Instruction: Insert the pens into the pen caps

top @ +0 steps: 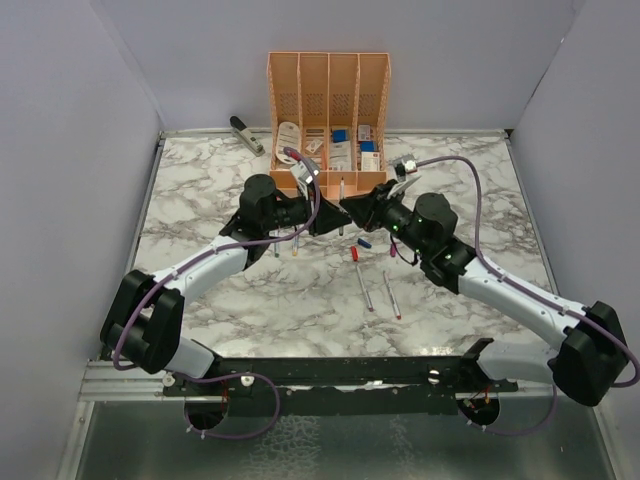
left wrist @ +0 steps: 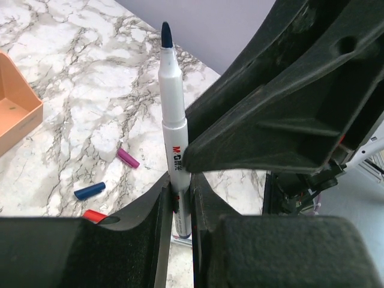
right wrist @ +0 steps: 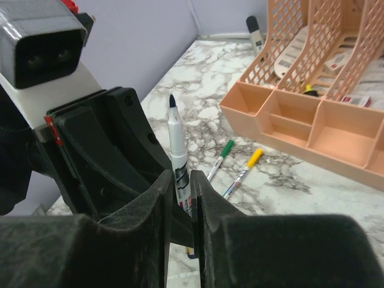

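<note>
Both arms meet above the middle of the desk (top: 200, 190), and one pen (left wrist: 171, 90) stands upright between them, dark blue tip bare and pointing up. The left gripper (left wrist: 180, 198) has its fingers pinched tight on the lower barrel. The right gripper (right wrist: 183, 192) sits narrow around the same pen; whether it actually presses, I cannot tell.

Down on the marble, a blue cap (left wrist: 90, 190) and a purple cap (left wrist: 127, 158) lie loose near each other at mid-desk. A green-capped pen (right wrist: 217, 162) and a yellow-capped pen (right wrist: 243, 172) lie side by side just in front of the orange organizer (top: 328, 62). A loose red cap and two uncapped pens rest nearer the arm bases.

The organizer stands at the middle of the far edge. Its upright slots hold blue-and-white boxes (top: 341, 150) and a round white label (top: 288, 135). A grey tool (top: 245, 133) lies by the far-left corner.
</note>
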`<act>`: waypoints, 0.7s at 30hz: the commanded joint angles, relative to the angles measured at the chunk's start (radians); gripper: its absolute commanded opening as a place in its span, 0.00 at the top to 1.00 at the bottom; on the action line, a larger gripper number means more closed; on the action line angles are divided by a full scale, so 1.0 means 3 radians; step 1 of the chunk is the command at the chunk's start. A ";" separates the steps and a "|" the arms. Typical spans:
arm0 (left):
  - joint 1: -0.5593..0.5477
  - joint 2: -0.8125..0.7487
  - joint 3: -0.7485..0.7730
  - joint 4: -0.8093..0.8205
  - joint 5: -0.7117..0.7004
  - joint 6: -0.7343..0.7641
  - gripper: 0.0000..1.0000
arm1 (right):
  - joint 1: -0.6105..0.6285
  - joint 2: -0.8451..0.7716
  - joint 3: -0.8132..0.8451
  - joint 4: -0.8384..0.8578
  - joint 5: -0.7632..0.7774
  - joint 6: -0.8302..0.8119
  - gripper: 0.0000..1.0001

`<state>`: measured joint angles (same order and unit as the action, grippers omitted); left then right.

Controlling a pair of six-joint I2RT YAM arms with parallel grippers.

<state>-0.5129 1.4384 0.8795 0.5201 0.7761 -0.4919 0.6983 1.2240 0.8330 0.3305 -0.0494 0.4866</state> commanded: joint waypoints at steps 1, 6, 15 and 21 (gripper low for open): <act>-0.0020 -0.0085 -0.0048 -0.0078 -0.0165 0.0044 1.00 | -0.0003 -0.0294 0.0082 -0.0113 0.0447 -0.0292 0.79; -0.0013 -0.0158 -0.0067 -0.0447 -0.0367 0.0205 1.00 | -0.0004 -0.0500 0.0074 -0.0356 0.0864 -0.0484 0.70; -0.0014 -0.0269 -0.0032 -0.1210 -0.0683 0.0580 1.00 | -0.0081 -0.0167 0.0438 -0.1630 0.1600 -0.0371 0.68; -0.0013 -0.0337 -0.0128 -0.1304 -0.0671 0.0606 1.00 | -0.0220 0.0202 0.0465 -0.1994 0.1183 -0.0387 0.74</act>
<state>-0.5167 1.3762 0.8661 0.1696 0.6006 -0.3416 0.6586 1.2228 0.9585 -0.1066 0.3504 0.3714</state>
